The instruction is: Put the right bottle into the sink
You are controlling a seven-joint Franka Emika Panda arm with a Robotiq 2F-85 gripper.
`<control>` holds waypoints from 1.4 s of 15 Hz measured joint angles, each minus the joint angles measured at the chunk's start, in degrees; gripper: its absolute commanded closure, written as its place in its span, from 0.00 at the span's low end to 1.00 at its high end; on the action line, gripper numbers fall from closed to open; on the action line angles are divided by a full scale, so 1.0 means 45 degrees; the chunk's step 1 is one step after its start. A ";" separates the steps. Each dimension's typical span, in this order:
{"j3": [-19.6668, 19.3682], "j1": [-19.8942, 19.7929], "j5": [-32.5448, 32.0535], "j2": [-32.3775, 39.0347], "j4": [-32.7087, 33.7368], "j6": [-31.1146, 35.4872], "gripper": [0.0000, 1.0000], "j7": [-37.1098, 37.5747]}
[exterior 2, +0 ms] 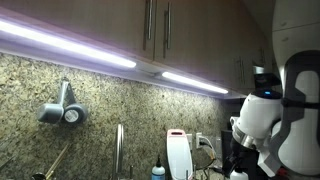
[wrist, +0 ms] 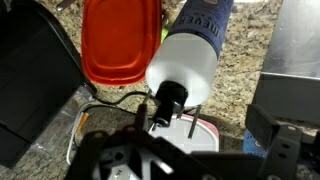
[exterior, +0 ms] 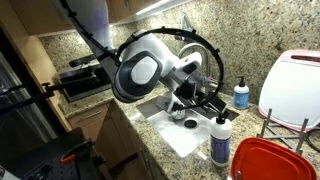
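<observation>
Claw [wrist: 183, 142] spread wide, nothing between the jaws; enters wrist view from the bottom edge. Right bottle [wrist: 187, 62] upright on the speckled table [wrist: 240, 85], untouched.

Wrist view, looking down: black cap [wrist: 168, 98] near frame centre, just above the claw. White body and bluish label recede toward upper right. Long axis vertical in the world, showing here as a slant from lower centre to upper right. Red lid [wrist: 120, 40] just beside the bottle, to its upper left; touching or not, cannot tell.

In an exterior view, same bottle [exterior: 221, 141] lower right of centre, below and slightly right of the claw, with clear air between. Smaller blue pump bottle [exterior: 241, 95] up-right of it, apart. Sink [exterior: 180, 130] left of the bottle in that frame.

Judgement: approach stage, grasp not yet made. Next probably a straight descent, jaws straddling the body below the cap, then a carry leftward in that frame to the basin. Risk: tall narrow bottle, easily tipped by an off-centre touch.
</observation>
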 measured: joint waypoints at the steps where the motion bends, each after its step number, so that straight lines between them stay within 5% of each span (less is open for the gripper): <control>1: -0.0064 0.0067 0.0001 0.0000 -0.0073 0.0000 0.00 0.0000; 10: -0.0497 0.0059 0.0323 -0.0210 -0.0458 0.0000 0.00 0.0005; 21: 0.0596 -0.0737 0.0258 -0.0523 0.0079 0.0000 0.00 0.0005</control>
